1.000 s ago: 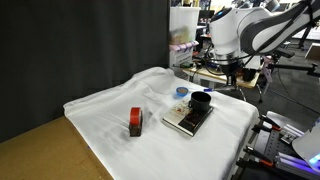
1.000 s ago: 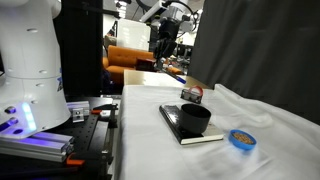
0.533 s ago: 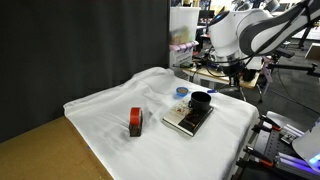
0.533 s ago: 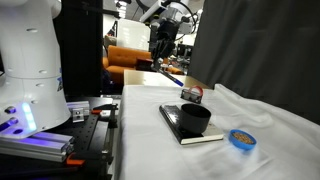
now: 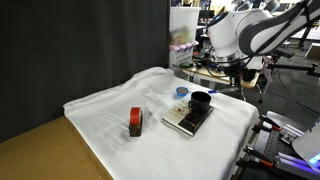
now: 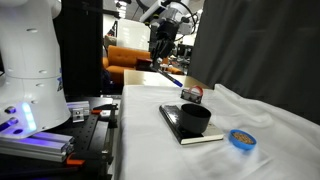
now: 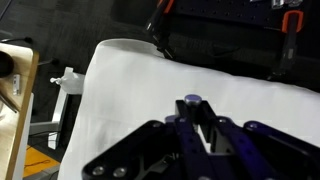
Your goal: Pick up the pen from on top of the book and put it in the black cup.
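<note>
A robot arm hangs in the upper middle of an exterior view, its gripper (image 6: 162, 60) high above and behind the table. At the bottom centre of the wrist view the jaws are clenched on a slim blue pen (image 7: 191, 102), whose rounded end pokes out between the fingers over the white cloth (image 7: 130, 90). The black cup (image 6: 195, 118) stands on the dark book (image 6: 172, 124) at the centre of the frame, well apart from the gripper, and it does not show in the wrist view. A blue round object (image 6: 240, 139) lies at lower right. In an exterior view a roll of red tape in a dispenser sits left of the book. The step in hand looks to be carrying the pen to the cup. To do it well, I would judge, bring the gripper squarely over the cup's mouth, keep the pen near upright, lower until its tip is inside the rim, then let go. The cup probably tips easily, so avoid knocking it.
</note>
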{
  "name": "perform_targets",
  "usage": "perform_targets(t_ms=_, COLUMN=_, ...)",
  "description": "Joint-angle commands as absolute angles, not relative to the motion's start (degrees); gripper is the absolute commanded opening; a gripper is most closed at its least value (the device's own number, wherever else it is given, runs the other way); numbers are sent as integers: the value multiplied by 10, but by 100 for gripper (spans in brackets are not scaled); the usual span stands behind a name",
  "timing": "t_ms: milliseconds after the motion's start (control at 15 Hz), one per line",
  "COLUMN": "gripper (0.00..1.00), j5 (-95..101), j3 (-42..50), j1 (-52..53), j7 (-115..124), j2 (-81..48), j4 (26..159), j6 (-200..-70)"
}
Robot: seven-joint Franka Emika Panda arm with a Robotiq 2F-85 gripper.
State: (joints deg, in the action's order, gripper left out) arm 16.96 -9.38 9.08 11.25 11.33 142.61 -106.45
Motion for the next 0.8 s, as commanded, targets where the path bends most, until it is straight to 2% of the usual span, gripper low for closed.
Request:
perform_targets(t_ms=0, gripper=17, j5=169, j3=-98, j1=87, j7=112, j2=113, j4=1425, j6=-1063)
perform_targets(t_ms=200, gripper=17, j5=169, j3=-98, j1=87, j7=112, j2=113, j4=1425, j6=-1063)
perform_targets(t_ms=267, gripper=4, j5=175, j3=-98, j1=86, j7=112, j2=107, j4=1423, j6=-1069)
perform_targets(t_ms=733, gripper=4, j5=216, j3=-94, j1=85, j7=110, j2=18, j4=1408, j6=-1101)
